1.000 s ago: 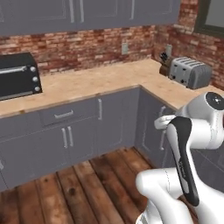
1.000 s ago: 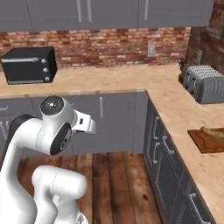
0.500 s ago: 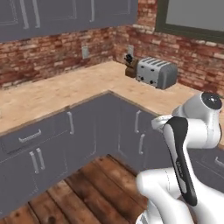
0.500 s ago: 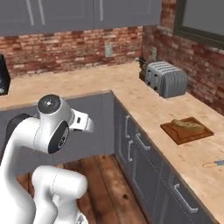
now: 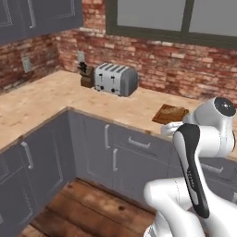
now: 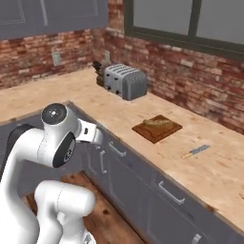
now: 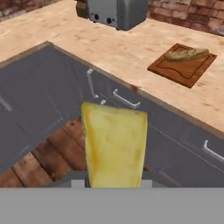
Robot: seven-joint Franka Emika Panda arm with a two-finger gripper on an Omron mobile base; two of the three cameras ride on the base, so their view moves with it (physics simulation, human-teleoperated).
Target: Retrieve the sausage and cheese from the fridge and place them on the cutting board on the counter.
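**Cheese in hand, board ahead**

The fingers are pinching the cheese, held over the floor, well short of the bench. Carry it level above the cutting board, then lower beside the brown piece lying there.

The cheese is a mottled yellow, slightly deeper toward its edges. The cutting board is dark reddish-brown wood, with a tan-brown bread-looking piece on it. The bench is light tan and speckled like stone, the drawers under it dark grey with silvery handles. The toaster is silver-grey, the wall red-brown brick with pale mortar, the floor dark brown planks.
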